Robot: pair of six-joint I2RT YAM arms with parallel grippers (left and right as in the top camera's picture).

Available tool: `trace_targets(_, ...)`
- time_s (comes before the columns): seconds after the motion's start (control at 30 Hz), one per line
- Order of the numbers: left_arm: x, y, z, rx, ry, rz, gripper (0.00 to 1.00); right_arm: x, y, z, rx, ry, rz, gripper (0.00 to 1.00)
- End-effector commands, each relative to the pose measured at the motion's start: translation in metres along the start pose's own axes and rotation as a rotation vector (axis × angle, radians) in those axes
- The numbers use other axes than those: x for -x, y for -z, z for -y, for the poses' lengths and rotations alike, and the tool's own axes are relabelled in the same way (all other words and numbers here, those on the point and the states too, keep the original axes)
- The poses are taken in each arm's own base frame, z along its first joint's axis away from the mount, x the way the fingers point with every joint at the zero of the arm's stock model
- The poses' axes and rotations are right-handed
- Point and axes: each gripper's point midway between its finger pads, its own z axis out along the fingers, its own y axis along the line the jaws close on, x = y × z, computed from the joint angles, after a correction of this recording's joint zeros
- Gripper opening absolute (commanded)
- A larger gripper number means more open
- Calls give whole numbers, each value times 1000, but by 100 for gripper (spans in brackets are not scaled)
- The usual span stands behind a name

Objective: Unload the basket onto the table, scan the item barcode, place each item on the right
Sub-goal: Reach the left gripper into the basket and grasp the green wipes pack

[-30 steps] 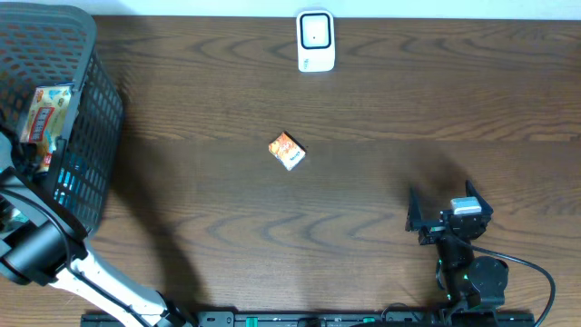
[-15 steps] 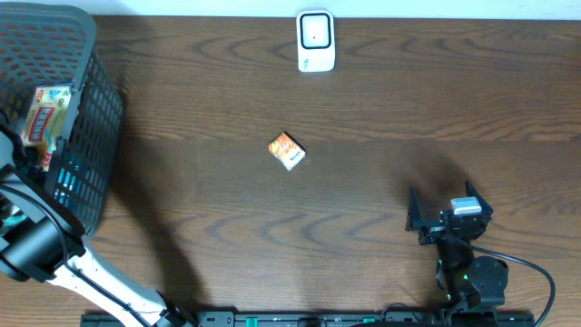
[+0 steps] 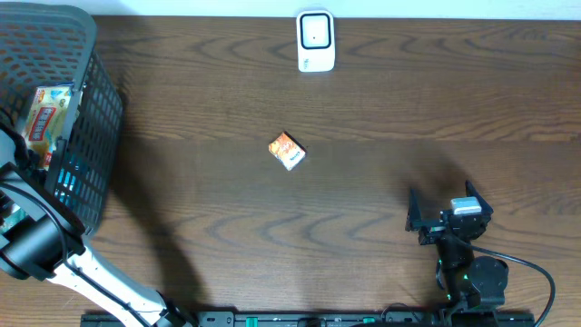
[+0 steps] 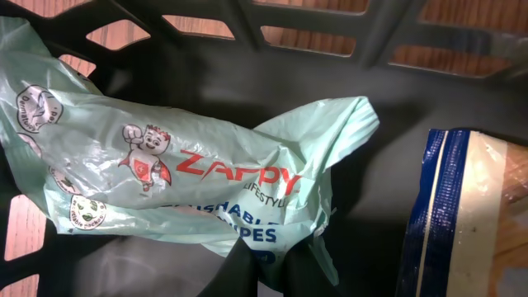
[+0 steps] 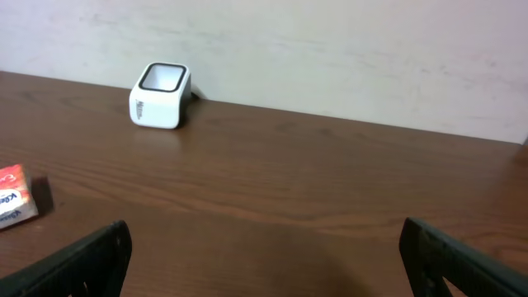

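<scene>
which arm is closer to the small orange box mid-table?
Right. The right gripper is to the right of the orange box, nearer the robot; the left arm is farther off, reaching into the basket at far left.

Edges and basket are hiding much.
The left gripper is sitting partly hidden inside the basket (image 3: 95, 100); the green wipes packet (image 4: 190, 173) is running off the frame's left, the blue-edged pack (image 4: 462, 223) off its right.

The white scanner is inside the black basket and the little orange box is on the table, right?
Not quite. The white scanner stands on the table at its far edge, not inside the black basket; the overhead view shows it. The little orange box is on the table.
</scene>
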Motion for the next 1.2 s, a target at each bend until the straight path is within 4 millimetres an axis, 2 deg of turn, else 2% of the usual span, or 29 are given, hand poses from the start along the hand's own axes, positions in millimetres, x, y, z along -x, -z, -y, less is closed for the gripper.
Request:
trace_targets(0.0, -8, -11, -6, 26, -31, -36, 7, -1, 0, 0, 1, -12, -1, 99)
trace_targets(0.2, 6, 10, -3, -22, -6, 4, 7, -1, 0, 0, 1, -12, -1, 99)
trace_targets(0.5, 38, 85, 3, -192, 34, 130, 7, -1, 0, 0, 1, -12, -1, 99)
trace_targets(0.67, 30, 125, 24, -342, 5, 135, 7, -1, 0, 0, 1, -12, -1, 99)
trace_targets(0.83, 15, 135, 38, -363, -40, 144, 8, -1, 0, 0, 1, -12, -1, 99)
trace_targets(0.87, 15, 135, 36, -351, -42, 150, 29, -1, 0, 0, 1, -12, -1, 99)
trace_targets(0.9, 16, 134, 32, -326, -29, 160, 67, -1, 0, 0, 1, -12, -1, 99)
trace_targets(0.97, 21, 130, 17, -262, 28, 184, 94, -1, 0, 0, 1, -12, -1, 99)
trace_targets(1.0, 25, 128, 10, -228, 53, 200, 98, -1, 0, 0, 1, -12, -1, 99)
trace_targets(1.17, 36, 111, -13, -147, 94, 217, 98, -1, 0, 0, 1, -12, -1, 99)
